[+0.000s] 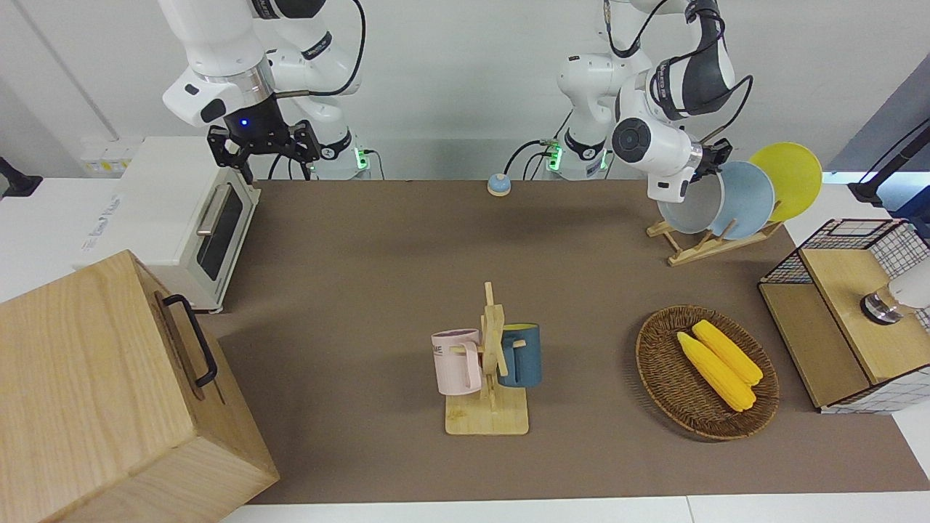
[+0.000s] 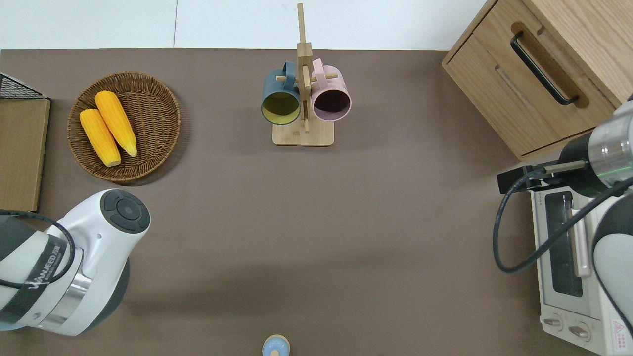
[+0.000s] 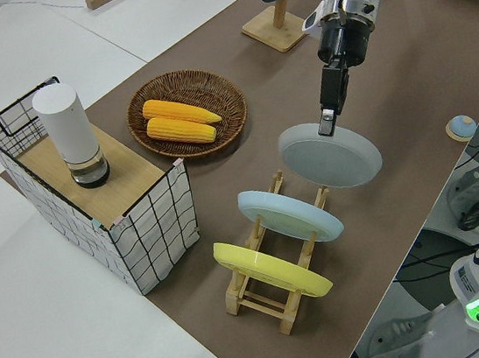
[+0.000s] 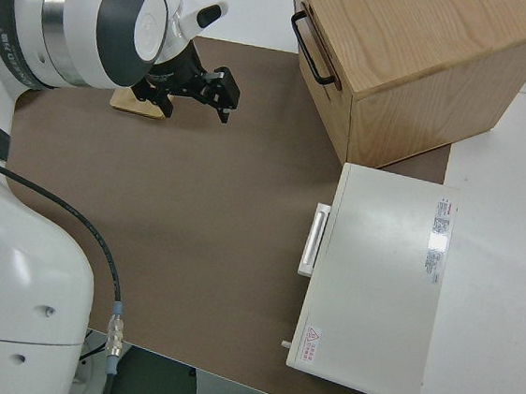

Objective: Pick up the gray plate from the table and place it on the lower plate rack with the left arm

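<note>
Left pincer (image 3: 328,123) clamped on gray plate (image 3: 330,155) rim, over lower plate rack (image 3: 272,289).

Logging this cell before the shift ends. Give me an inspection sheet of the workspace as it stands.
Surface: brown table, no spills seen.
Job's things: gray plate tilted over the lower plate rack, beside the light-blue plate and yellow plate.
Clutter: mug stand, corn basket, toaster oven, wooden cabinet, wire crate.
Grippers: left claw pinches the gray plate's rim; right claw parked, open.
Cables: black, on both arms.
Surroundings: white tables, wall and wooden blocks seen.
</note>
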Tool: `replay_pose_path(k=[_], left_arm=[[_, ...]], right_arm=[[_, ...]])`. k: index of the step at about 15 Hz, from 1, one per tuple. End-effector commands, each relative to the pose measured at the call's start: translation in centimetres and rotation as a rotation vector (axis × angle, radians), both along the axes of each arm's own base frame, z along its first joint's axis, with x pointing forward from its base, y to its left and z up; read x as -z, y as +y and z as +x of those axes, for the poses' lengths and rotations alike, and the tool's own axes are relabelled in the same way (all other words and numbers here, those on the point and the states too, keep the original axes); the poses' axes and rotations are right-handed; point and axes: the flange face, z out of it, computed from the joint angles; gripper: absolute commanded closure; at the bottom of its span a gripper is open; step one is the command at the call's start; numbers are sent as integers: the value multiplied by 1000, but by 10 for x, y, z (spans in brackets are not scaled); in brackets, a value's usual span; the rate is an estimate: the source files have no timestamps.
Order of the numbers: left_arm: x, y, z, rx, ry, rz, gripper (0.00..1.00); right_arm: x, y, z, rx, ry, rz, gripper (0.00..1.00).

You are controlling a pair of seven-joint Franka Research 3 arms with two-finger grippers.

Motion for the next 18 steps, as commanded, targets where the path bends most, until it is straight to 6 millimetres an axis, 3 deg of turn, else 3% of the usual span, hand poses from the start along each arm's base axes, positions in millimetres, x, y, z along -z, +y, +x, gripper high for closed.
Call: replay_pose_path(k=[1, 13, 14, 16, 17, 18], left_arm=[[13, -1, 0, 4, -23, 48, 1000], [48, -4, 7, -3, -26, 52, 1000], [51, -4, 8, -3, -16, 55, 936], [52, -3, 8, 1, -14, 61, 486], [51, -3, 8, 2, -16, 62, 395], [51, -3, 9, 4, -17, 62, 4]], right_arm=[[-5, -1, -2, 15, 3, -3, 17], [-5, -1, -2, 15, 3, -3, 17], [-4, -1, -2, 15, 4, -2, 17], [-5, -1, -2, 15, 1, -3, 17], [-5, -1, -2, 15, 3, -3, 17], [-4, -1, -2, 15, 4, -2, 17]])
